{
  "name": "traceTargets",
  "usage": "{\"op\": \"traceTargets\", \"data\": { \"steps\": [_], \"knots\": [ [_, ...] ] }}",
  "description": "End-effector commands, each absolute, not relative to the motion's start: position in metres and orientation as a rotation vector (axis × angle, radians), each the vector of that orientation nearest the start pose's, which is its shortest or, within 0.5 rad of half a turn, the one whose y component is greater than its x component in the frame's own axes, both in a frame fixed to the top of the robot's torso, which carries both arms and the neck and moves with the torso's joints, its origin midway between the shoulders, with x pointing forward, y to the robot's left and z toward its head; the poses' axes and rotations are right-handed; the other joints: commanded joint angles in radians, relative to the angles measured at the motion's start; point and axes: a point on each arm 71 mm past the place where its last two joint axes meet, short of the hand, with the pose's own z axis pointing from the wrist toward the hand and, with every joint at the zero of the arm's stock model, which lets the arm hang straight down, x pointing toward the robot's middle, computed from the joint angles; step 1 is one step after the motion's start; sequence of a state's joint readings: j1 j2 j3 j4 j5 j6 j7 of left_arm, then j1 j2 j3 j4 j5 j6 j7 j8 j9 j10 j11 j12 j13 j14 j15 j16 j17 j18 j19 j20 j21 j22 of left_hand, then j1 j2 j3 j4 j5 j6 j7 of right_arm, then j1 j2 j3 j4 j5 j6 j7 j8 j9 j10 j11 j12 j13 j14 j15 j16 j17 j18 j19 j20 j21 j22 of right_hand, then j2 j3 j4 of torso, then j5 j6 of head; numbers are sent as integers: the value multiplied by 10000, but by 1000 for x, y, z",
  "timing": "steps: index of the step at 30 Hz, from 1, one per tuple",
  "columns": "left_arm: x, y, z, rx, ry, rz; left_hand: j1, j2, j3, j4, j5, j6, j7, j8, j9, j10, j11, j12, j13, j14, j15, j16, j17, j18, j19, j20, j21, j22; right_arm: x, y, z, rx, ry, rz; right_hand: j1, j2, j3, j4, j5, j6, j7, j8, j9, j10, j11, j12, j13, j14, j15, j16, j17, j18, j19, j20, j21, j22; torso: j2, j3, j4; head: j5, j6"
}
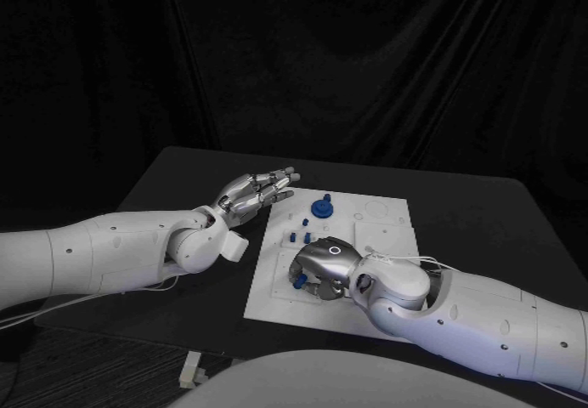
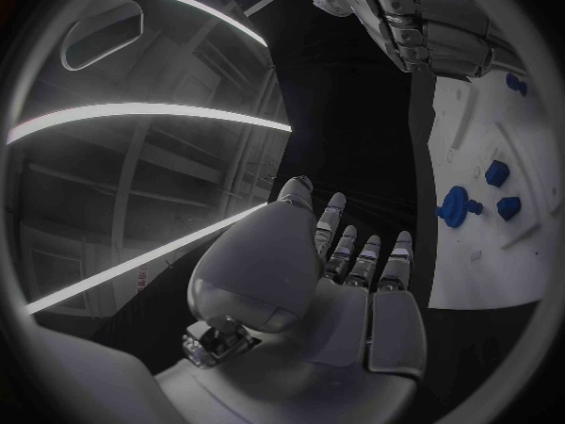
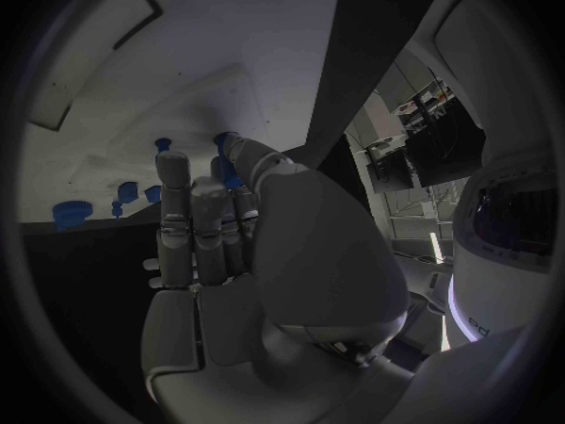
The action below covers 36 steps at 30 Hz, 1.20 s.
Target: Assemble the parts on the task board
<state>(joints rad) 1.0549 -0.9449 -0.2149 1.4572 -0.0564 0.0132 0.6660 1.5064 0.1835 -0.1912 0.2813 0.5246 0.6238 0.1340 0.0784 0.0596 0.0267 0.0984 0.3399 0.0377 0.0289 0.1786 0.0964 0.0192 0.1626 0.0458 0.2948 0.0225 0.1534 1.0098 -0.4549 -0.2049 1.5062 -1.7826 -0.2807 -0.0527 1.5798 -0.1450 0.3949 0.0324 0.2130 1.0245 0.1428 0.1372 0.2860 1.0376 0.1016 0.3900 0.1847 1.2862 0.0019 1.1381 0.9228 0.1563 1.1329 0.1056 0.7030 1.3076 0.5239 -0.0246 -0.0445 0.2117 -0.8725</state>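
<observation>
On the desk [image 1: 490, 212], head view: left robot hand [image 1: 255, 195] fingers spread, empty, beside task board [image 1: 380, 221]; right robot hand [image 1: 321, 265] curled down on board, hold unclear. Left wrist view: four blue parts [image 2: 457, 206] in sight. Right wrist view: fingertips [image 3: 230, 145] touching a blue part [image 3: 224, 141]

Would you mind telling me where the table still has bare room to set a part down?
Bare black table lies right of the task board and along its far edge. The board's right half looks mostly free. Crowded: its near-left part, under the right hand, and the blue parts beside the left hand.
</observation>
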Motion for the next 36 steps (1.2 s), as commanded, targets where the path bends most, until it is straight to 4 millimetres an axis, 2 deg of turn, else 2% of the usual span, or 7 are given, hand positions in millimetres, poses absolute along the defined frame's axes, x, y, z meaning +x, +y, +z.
{"op": "traceTargets", "data": {
  "steps": [1,11,24,30,32,34,36],
  "knots": [
    [426,267,-287,-10956,15166,-17309,126,-7,53,21,28,68,23,40,15,23,71,37,16,-11,25,29,9,-118,50,2,60,8,364,-9,-305,-7437,17240,9454,-117,98,-42,-2,-107,-130,20,-63,8,100,-233,65,468,-94,6,-49,-22,56,-84,-17,55,497,2,1,-1,0,-2],
    [426,266,-287,-10968,15191,-17312,132,-4,56,20,30,89,30,46,17,23,80,34,15,-13,23,28,9,-121,52,3,60,5,363,-9,-307,-7471,17295,9494,-737,-117,-398,400,-371,-1380,-151,-699,-196,-943,-42,-400,354,-200,79,-149,-174,89,-190,88,-299,354,2,-1,-4,-8,-2],
    [426,266,-287,-10975,15201,-17314,141,-2,61,19,31,92,39,52,17,23,90,36,15,-14,20,30,9,-126,53,3,60,-2,363,-12,-306,-7295,17151,9517,-868,-163,-901,642,-799,-2135,-390,-708,-449,-2019,131,-766,198,-393,127,-340,-425,146,-276,159,-1027,128,6,1,-1,12,-2],
    [426,266,-287,-10972,15187,-17298,141,-2,61,19,31,92,39,52,17,23,90,36,15,-14,20,30,9,-126,53,3,60,-2,364,-24,-299,-6848,16743,9529,-942,-185,-1629,1030,-1215,-2707,-477,-711,-680,-2860,188,-758,207,-561,205,-462,-604,204,-361,212,-1673,-49,1,1,0,0,-2],
    [426,266,-287,-10970,15180,-17295,141,-2,61,19,31,92,39,52,17,23,90,36,15,-14,20,30,9,-126,53,3,60,-2,366,-31,-291,-6641,16399,9570,-915,-381,-2145,1575,-1412,-3318,-579,-733,-934,-3451,219,-813,141,-657,249,-526,-710,229,-395,248,-1995,-135,-1,2,2,-53,-2],
    [426,266,-287,-10969,15174,-17290,153,-1,65,15,34,96,42,56,18,22,94,29,14,-16,17,27,8,-131,53,1,59,-9,368,-37,-283,-6446,16036,9613,-564,-854,-2715,2611,-1491,-4905,-900,-830,-1494,-4191,188,-926,-41,-711,221,-570,-799,232,-347,263,-2261,-192,-2,2,0,-101,-2],
    [426,267,-287,-10966,15166,-17288,153,-1,65,15,34,96,42,56,18,22,94,29,14,-16,17,27,8,-131,53,1,59,-9,368,-43,-274,-6283,15655,9697,-797,-1222,-3096,2647,-1539,-5635,-1123,-902,-1728,-4704,177,-1104,-196,-810,222,-694,-960,249,-409,267,-2512,-251,-5,3,-1,-142,-2]
  ]
}}
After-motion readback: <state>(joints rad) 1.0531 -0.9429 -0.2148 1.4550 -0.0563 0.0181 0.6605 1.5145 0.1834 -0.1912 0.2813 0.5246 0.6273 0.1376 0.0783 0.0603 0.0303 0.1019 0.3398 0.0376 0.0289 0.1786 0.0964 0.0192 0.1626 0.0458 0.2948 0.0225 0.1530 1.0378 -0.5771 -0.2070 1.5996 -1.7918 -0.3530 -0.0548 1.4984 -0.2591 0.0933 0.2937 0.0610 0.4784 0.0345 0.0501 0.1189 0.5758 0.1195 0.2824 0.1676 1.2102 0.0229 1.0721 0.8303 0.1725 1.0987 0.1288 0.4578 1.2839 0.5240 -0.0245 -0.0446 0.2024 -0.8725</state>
